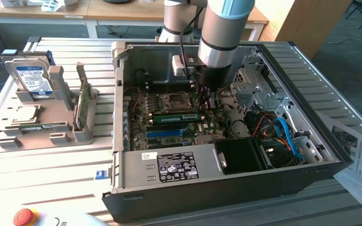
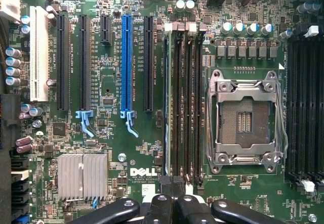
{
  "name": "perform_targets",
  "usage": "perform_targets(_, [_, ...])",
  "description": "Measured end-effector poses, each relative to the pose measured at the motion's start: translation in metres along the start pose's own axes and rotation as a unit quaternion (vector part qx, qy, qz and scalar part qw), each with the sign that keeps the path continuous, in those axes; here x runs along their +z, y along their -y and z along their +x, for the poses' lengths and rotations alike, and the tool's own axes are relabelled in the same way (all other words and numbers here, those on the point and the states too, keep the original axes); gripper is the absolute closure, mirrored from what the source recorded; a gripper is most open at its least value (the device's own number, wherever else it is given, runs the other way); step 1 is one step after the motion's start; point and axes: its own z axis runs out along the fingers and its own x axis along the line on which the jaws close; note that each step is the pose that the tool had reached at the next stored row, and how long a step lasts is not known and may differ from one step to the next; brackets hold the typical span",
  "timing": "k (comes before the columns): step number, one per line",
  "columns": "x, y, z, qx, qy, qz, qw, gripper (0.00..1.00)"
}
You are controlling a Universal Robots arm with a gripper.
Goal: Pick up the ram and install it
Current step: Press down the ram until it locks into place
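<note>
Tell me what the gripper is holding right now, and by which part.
Cannot be told. The gripper is shut at the end of the memory slots, where the ram sits; no grip on it shows.

Shiny metal socket frame (image 2: 246, 123), matt green motherboard (image 2: 109, 90)

From the exterior view, my arm's wrist blocks part of the motherboard (image 1: 168, 125). The red button (image 1: 25, 217) is cut by the bottom edge. In the wrist view, the ram (image 2: 174, 102) shows edge-on only, its label unseen.
</note>
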Motion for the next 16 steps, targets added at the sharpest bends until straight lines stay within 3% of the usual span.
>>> perform_targets(16, [0.0039,-0.0001,0.0001,0.000,0.0001,0.0009,1.0000,0.90])
